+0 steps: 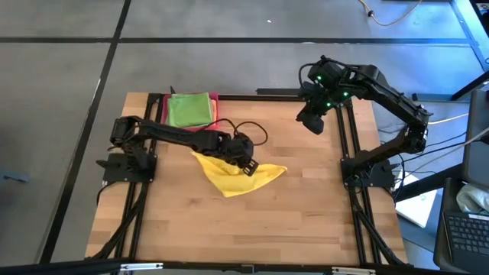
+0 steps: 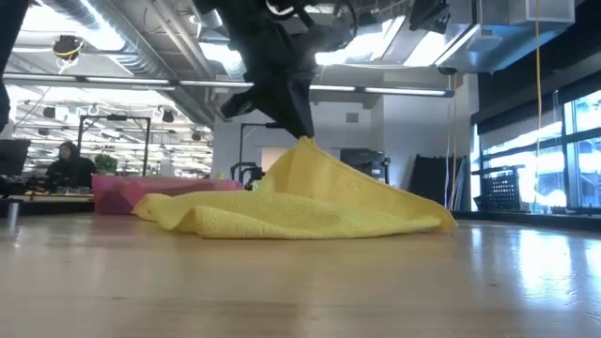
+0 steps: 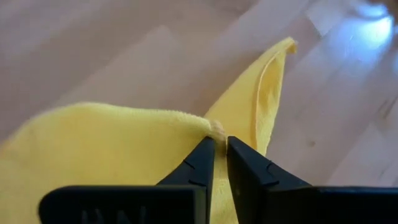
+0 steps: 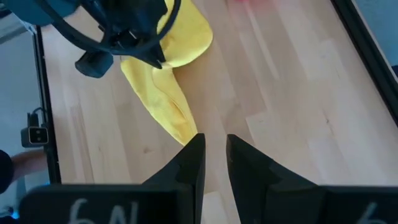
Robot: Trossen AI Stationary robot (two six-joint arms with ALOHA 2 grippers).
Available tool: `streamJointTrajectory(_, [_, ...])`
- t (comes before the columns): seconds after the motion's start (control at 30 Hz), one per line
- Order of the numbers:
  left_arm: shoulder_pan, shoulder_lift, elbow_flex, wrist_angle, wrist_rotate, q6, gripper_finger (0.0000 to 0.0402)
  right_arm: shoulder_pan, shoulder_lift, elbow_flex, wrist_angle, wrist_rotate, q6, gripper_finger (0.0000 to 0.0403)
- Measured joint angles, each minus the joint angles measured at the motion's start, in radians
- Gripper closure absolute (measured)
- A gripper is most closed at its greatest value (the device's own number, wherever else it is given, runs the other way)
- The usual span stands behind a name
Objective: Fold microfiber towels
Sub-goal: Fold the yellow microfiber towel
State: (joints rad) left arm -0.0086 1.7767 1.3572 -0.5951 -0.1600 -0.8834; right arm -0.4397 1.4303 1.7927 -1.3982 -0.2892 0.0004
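Yellow towel (image 1: 233,178), soft nubby microfiber, lies rumpled and peaked beneath the left gripper (image 3: 220,144), whose narrow fingers pinch its fold.

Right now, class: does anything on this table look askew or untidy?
Yes. The yellow towel lies crumpled mid-table, one fold pinched up into a peak by the left gripper. The green towel lies folded flat on the pink tray. The right gripper waits aside.

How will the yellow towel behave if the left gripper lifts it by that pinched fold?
The yellow towel is probably floppy: it peaks at the left gripper and slumps around it. It is likely light, since a thin pinch raises it. Its free corner would probably drag.
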Motion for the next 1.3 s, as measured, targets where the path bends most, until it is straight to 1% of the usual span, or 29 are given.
streamJointTrajectory(0.1, [0.005,-0.033,0.004,-0.054,-0.011,0.022,0.0353,0.000,0.000,0.000,0.015,0.000,0.023,0.0334])
streamJointTrajectory(0.17, [0.002,-0.060,0.003,-0.153,-0.032,0.032,0.0347,0.000,0.000,0.000,0.019,0.000,0.026,0.0334])
streamJointTrajectory(0.27, [-0.018,-0.121,0.003,-0.306,-0.130,0.054,0.0340,0.008,0.000,0.000,0.022,0.001,0.026,0.0334])
streamJointTrajectory(0.33, [-0.029,-0.156,0.003,-0.373,-0.188,0.088,0.0336,0.019,0.000,0.000,0.051,0.006,0.027,0.0334])
streamJointTrajectory(0.43, [-0.028,-0.193,0.004,-0.417,-0.191,0.169,0.0332,0.036,0.000,0.000,0.110,0.007,0.055,0.0334])
streamJointTrajectory(0.57, [-0.028,-0.211,-0.001,-0.564,-0.196,0.222,0.0332,0.064,0.002,0.000,0.201,0.008,0.130,0.0334])
streamJointTrajectory(0.63, [-0.028,-0.211,-0.026,-0.607,-0.199,0.266,0.0334,0.084,0.009,0.000,0.240,0.008,0.163,0.0334])
streamJointTrajectory(0.73, [-0.030,-0.210,-0.078,-0.564,-0.200,0.320,0.0333,0.118,0.034,0.001,0.259,0.027,0.177,0.0334])
streamJointTrajectory(0.83, [-0.034,-0.209,-0.139,-0.460,-0.196,0.356,0.0331,0.159,0.072,0.001,0.220,0.130,0.179,0.0334])
streamJointTrajectory(1.0, [-0.016,-0.209,-0.262,-0.251,-0.118,0.414,0.0340,0.237,0.134,0.001,0.106,0.241,0.216,0.0334])
streamJointTrajectory(1.1, [0.004,-0.209,-0.328,-0.134,-0.101,0.425,0.0346,0.293,0.147,0.001,0.039,0.340,0.269,0.0334])
streamJointTrajectory(1.13, [0.012,-0.209,-0.350,-0.088,-0.089,0.424,0.0347,0.312,0.147,0.001,0.038,0.372,0.285,0.0334])
streamJointTrajectory(1.2, [0.030,-0.209,-0.396,0.014,-0.032,0.422,0.0350,0.346,0.147,0.001,0.054,0.420,0.313,0.0334])
streamJointTrajectory(1.3, [0.048,-0.209,-0.465,0.151,0.050,0.423,0.0353,0.389,0.147,0.001,0.145,0.436,0.359,0.0334])
